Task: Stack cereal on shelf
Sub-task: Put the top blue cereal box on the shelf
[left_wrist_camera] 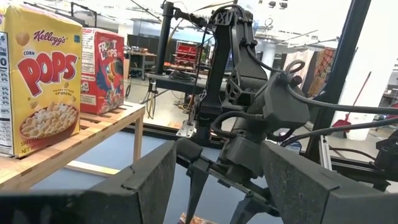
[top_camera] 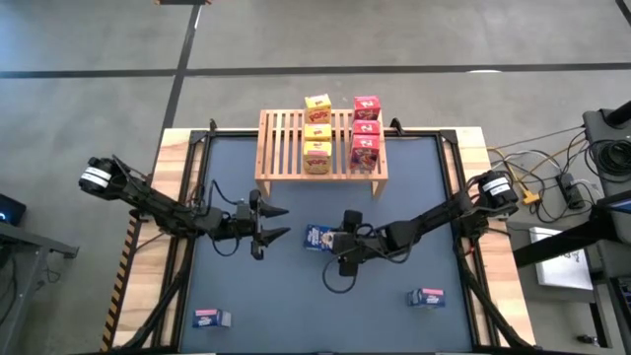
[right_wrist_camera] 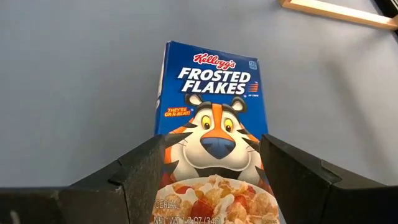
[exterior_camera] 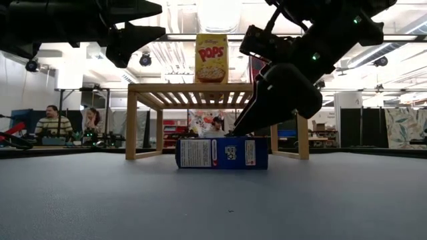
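Right wrist view: the Frosted Flakes box [right_wrist_camera: 211,130] lay flat at the table's middle, before the shelf [top_camera: 286,158]. The right gripper [right_wrist_camera: 211,186] was poised over it, jaws open, nothing held; squaring across the narrow sides was advisable. The left gripper [top_camera: 274,223] waited open, empty.

The wooden slatted shelf [top_camera: 286,143] carries three yellow boxes [top_camera: 316,131] in one row and three red boxes [top_camera: 366,131] beside them. One blue box [top_camera: 317,238] lies flat on its back before the shelf. Two more blue boxes [top_camera: 427,297] [top_camera: 211,319] lie well apart, near the front corners.
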